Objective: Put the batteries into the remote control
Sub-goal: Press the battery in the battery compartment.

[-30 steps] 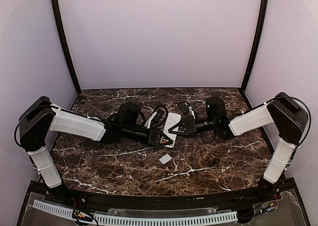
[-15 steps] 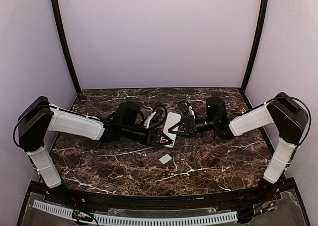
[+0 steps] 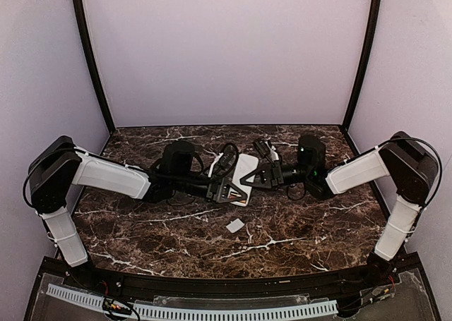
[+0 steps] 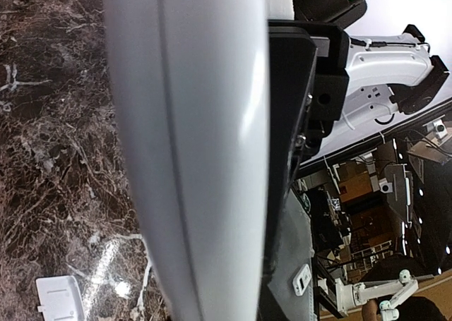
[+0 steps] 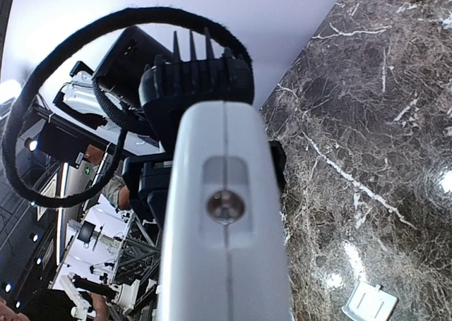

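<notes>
The white remote control (image 3: 241, 171) is held off the table at the centre, between both grippers. My left gripper (image 3: 227, 190) is shut on its near end; the remote's plain white side (image 4: 198, 152) fills the left wrist view, with one black finger (image 4: 288, 159) pressed against it. My right gripper (image 3: 258, 176) is shut on its right edge; the right wrist view shows the remote's end (image 5: 224, 264) with a small round lens. Orange-red batteries show in the top external view.
A small flat white square piece (image 3: 234, 226) lies on the dark marble table (image 3: 304, 229) in front of the grippers. It also shows in the left wrist view (image 4: 60, 303) and the right wrist view (image 5: 369, 303). Purple walls enclose three sides.
My left gripper has turned at the wrist and shifted slightly back, tilting the remote. My right gripper has drawn a little up and to the right. The white square piece has not moved.
</notes>
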